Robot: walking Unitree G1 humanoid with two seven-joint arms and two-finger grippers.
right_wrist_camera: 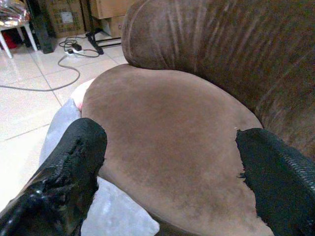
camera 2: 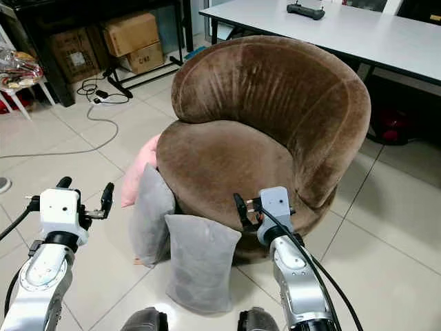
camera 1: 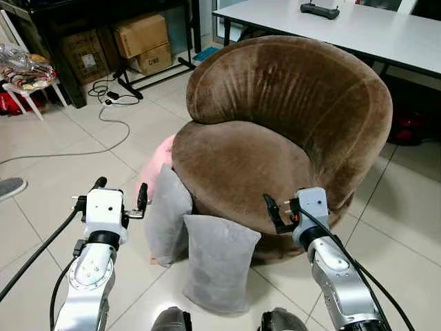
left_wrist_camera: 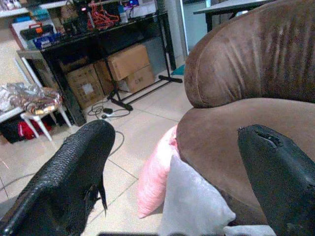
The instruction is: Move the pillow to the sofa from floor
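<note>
Nearest pillow: grey pillow stands on end on the floor, leaning against the front of the sofa; I judge it the easiest one to take, being right in front of me between both arms.
Second pillow: another grey pillow is propped upright just beside the first, against the sofa's front-left edge, touching the seat's side.
Pink pillow: pink pillow is wedged behind the second grey one, against the sofa's left flank, partly hidden.
Sofa: round brown seat is bare, so I have free room to drop a pillow onto it.
Left gripper: left gripper hangs out left of the sofa, level with the top of the second grey pillow, fingers spread apart and holding nothing; I read this as lined up for a reach toward the pillows.
Right gripper: right gripper sits at the sofa's front rim, fingers wide apart with nothing between them, looking across the seat cushion.
Stage: no pillow is lifted yet; I would bring both arms down and inward to the nearest grey one.
Risk: soft fabric may sag or slip from a one-sided pinch.
Beyond the sofa: white table behind it, cardboard boxes and a cable off its left.
</note>
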